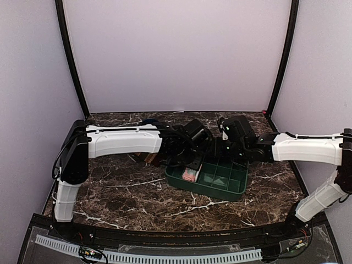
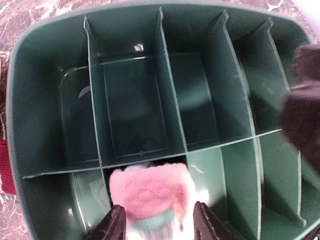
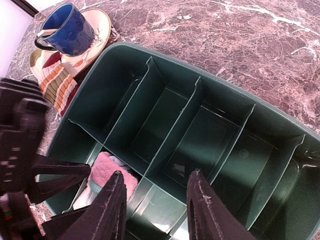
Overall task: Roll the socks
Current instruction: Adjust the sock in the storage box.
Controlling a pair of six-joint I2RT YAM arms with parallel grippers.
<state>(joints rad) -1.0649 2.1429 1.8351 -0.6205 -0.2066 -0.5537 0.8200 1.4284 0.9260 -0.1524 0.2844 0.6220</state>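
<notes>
A pink fluffy rolled sock (image 2: 150, 195) lies in a near compartment of the green divided tray (image 2: 45, 70). My left gripper (image 2: 159, 227) is open, its fingers either side of the roll, with a small gap at the right finger. In the top view the roll (image 1: 190, 175) sits at the tray's (image 1: 234, 192) left near end under my left gripper (image 1: 191, 165). My right gripper (image 3: 155, 210) is open and empty above the tray's middle dividers (image 3: 170, 135); the pink roll (image 3: 112, 175) shows to its left.
A blue mug (image 3: 67, 30) stands on a cream saucer (image 3: 102, 20) beyond the tray's far left corner. An orange striped cloth (image 3: 56, 85) lies beside it on the marble table. The other tray compartments hold nothing.
</notes>
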